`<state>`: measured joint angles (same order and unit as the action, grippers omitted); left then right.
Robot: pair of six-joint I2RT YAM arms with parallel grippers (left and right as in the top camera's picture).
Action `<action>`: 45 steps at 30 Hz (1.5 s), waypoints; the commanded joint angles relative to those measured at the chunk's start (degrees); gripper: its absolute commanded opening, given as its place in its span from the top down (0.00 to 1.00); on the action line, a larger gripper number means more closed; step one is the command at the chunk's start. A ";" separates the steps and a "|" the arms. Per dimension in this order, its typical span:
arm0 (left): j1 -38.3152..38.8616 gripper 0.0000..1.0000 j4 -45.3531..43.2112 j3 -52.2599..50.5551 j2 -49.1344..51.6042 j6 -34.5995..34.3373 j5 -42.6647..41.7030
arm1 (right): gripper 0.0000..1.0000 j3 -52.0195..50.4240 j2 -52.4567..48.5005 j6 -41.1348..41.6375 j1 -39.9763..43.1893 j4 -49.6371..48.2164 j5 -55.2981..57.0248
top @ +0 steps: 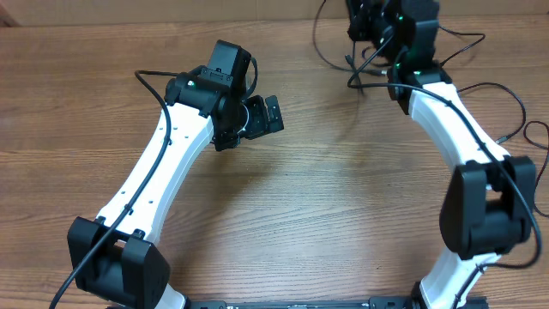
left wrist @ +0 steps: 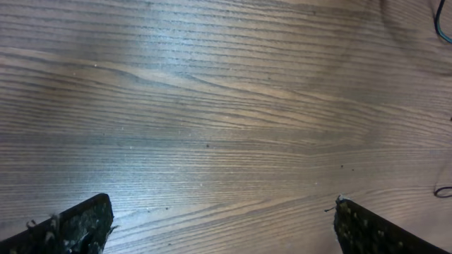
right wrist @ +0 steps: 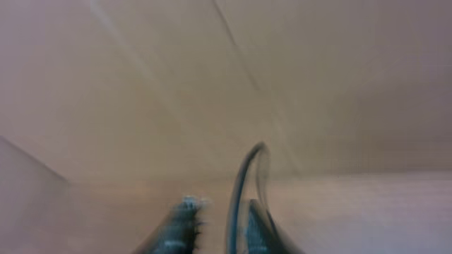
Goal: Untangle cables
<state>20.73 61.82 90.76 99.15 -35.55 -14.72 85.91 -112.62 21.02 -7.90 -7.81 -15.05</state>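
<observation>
Thin black cables (top: 319, 47) curve down the far side of the table and run to a small tangle (top: 358, 73) under my right gripper (top: 371, 39), which hangs at the far edge. The right wrist view is blurred. In it, one cable loop (right wrist: 244, 176) arches up between the fingers and lies against the right finger (right wrist: 260, 229). A narrow gap shows beside the left finger, so the right gripper (right wrist: 220, 226) stands slightly open. My left gripper (top: 271, 113) hovers over bare wood left of centre, wide open (left wrist: 222, 226) and empty.
More thin black cords (top: 515, 107) loop beside the right arm at the table's right edge. Bits of cord (left wrist: 443, 28) show at the right border of the left wrist view. The wooden table (top: 326, 189) lies between both arms.
</observation>
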 commanded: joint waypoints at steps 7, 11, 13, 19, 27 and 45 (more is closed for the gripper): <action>-0.09 0.00 0.07 0.79 -0.81 1.29 0.33 | 0.00 0.81 2.54 -0.42 4.50 13.53 8.90; -0.09 0.01 0.07 0.79 -0.81 1.29 0.33 | 0.00 0.81 8.92 -0.39 8.04 23.82 8.52; -0.09 0.00 0.07 0.79 -0.81 1.29 0.33 | 0.00 0.81 13.00 -0.44 9.51 31.01 8.35; -0.09 0.00 0.07 0.79 -0.81 1.31 0.33 | 0.00 0.79 27.08 -4.59 11.23 47.98 5.99; -0.09 0.00 0.07 0.79 -0.81 1.31 0.33 | 0.00 0.13 45.11 -4.74 11.26 66.18 5.99; -0.09 0.01 0.07 0.79 -0.81 1.29 0.33 | 0.00 -1.60 72.59 -6.54 11.26 83.91 9.05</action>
<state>20.73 61.80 90.76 99.15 -35.53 -14.72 85.67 -43.77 15.55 3.38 75.40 -7.86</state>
